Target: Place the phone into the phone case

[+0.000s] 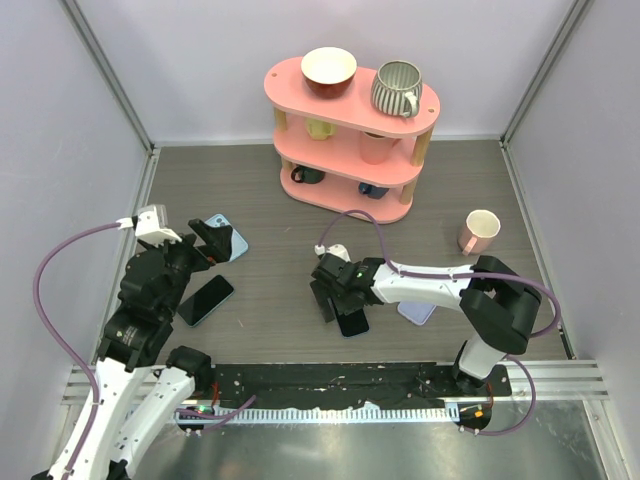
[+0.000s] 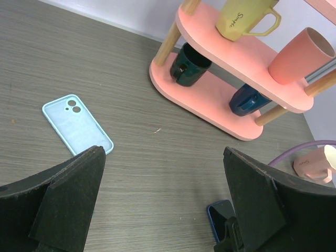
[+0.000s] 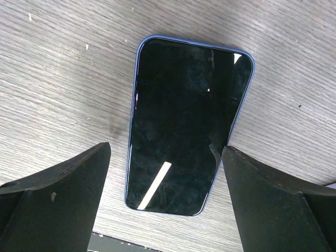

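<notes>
The right claw (image 3: 167, 152) gapes wide and empty, straddling the blue phone (image 3: 184, 121), which lies face up on the tabletop (image 3: 63, 79), middle-near, seemingly untouched. The left claw (image 2: 164, 155), also wide open and empty, hovers by the light-blue phone case (image 2: 77, 124) at left.

Bright, even, diffuse light, soft shadows beneath the pink three-tier wooden shelf (image 1: 330, 197), white glare streak on the blue-rimmed black glass phone (image 3: 184, 126), black foam finger pads (image 3: 52, 205) slightly blurred at lower corners

Two phones (image 1: 205, 300) (image 1: 352, 324), two phone cases (image 1: 226, 238) (image 1: 418, 313), six mugs (image 1: 396, 88) (image 1: 320, 128) (image 1: 377, 148) (image 1: 306, 175) (image 1: 372, 190) (image 1: 480, 232), one bowl (image 1: 328, 70) and one shelf (image 1: 345, 208) are counted on the table (image 1: 200, 180).
</notes>
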You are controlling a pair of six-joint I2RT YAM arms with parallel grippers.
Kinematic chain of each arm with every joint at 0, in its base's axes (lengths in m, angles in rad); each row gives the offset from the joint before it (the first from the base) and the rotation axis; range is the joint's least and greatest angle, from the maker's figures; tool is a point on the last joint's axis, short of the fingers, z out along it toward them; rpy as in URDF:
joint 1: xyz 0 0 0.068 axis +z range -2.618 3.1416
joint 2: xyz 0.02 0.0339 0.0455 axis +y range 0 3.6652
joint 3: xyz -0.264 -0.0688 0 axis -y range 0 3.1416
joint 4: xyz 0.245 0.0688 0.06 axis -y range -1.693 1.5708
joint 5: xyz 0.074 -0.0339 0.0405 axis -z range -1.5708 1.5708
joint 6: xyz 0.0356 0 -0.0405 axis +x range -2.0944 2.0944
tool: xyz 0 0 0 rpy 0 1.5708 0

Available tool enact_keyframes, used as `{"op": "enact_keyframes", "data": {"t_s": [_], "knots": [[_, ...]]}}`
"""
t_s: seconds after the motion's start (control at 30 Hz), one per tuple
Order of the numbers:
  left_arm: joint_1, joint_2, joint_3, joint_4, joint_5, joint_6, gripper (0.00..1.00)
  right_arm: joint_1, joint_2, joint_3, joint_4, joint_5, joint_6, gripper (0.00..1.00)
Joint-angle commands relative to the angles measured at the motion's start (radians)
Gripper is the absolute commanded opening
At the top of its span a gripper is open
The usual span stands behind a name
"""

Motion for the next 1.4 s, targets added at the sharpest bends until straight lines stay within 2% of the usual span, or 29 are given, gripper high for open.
{"op": "enact_keyframes", "data": {"t_s": [0.0,0.2,0.5,0.67,0.9,1.0,1.13,1.37], "knots": [[-0.009,-0.013,0.009,0.020,-0.011,0.003,1.00,0.005,0.001,-0.023,0.028,0.008,0.037,0.93],[-0.022,-0.010,0.010,0.017,-0.016,0.003,1.00,0.005,-0.053,-0.029,0.015,0.071,0.054,0.97],[-0.026,-0.017,0.010,0.018,-0.021,0.005,1.00,0.007,-0.027,0.025,-0.037,0.106,0.019,0.99],[-0.026,-0.019,0.010,0.018,-0.017,0.003,1.00,0.005,-0.030,0.022,-0.029,0.077,-0.015,0.99],[-0.026,-0.017,0.012,0.017,-0.013,0.003,1.00,0.005,-0.029,-0.069,0.090,-0.024,-0.004,0.99],[-0.029,-0.014,0.013,0.020,-0.001,0.005,1.00,0.005,-0.013,-0.069,0.095,-0.011,0.009,0.98],[-0.029,-0.014,0.013,0.017,-0.008,0.005,1.00,0.005,-0.010,-0.067,0.091,0.000,0.017,0.93],[-0.029,-0.011,0.013,0.015,-0.016,0.008,1.00,0.005,-0.050,-0.006,-0.024,0.115,0.066,0.66]]}}
